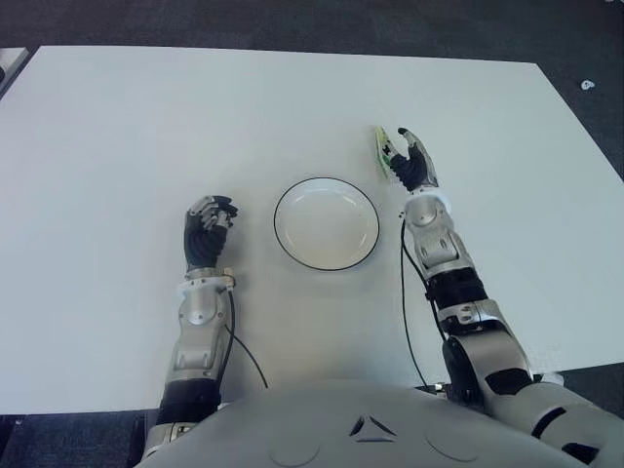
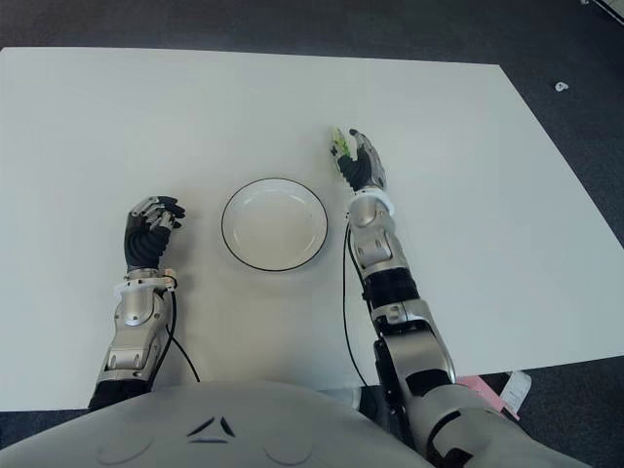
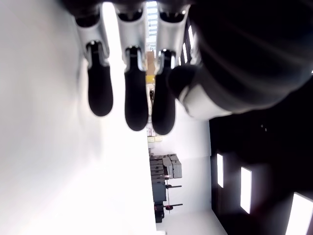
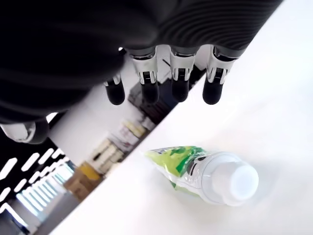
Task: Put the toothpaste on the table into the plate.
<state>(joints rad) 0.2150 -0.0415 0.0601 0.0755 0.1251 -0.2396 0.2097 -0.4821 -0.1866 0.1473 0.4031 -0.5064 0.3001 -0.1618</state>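
A: Where is the right robot hand (image 1: pixel 411 164), and what is it doing?

B: It reaches forward over the white surface (image 1: pixel 117 146), beyond the plate and to its right. In the right wrist view its 4 fingers (image 4: pixel 212 90) hang straight and spread, with the thumb apart to one side. It grips nothing.

A: Where is the toothpaste?

B: The toothpaste (image 4: pixel 205 174) lies flat on the surface just below those fingertips, with a clear gap between them. It is a small green and white tube with a wide white cap. From the head camera, the tube (image 1: pixel 386 151) shows just beside the hand, on its left, partly hidden by the fingers.

A: And the plate?

B: The plate (image 1: pixel 327 223) is round and white with a thin dark rim. It sits on the surface between the 2 arms, nearer the robot than the toothpaste. Nothing lies in it.

A: What about the left robot hand (image 1: pixel 207 230)?

B: It shows to the left of the plate, a little apart from it. Its fingers (image 3: pixel 135 100) curl inward in a loose fist, holding nothing.

A: Anything else?

B: A thin black cable (image 1: pixel 406 292) runs along the surface beside the right forearm. Dark floor (image 1: pixel 292 24) borders the far edge.
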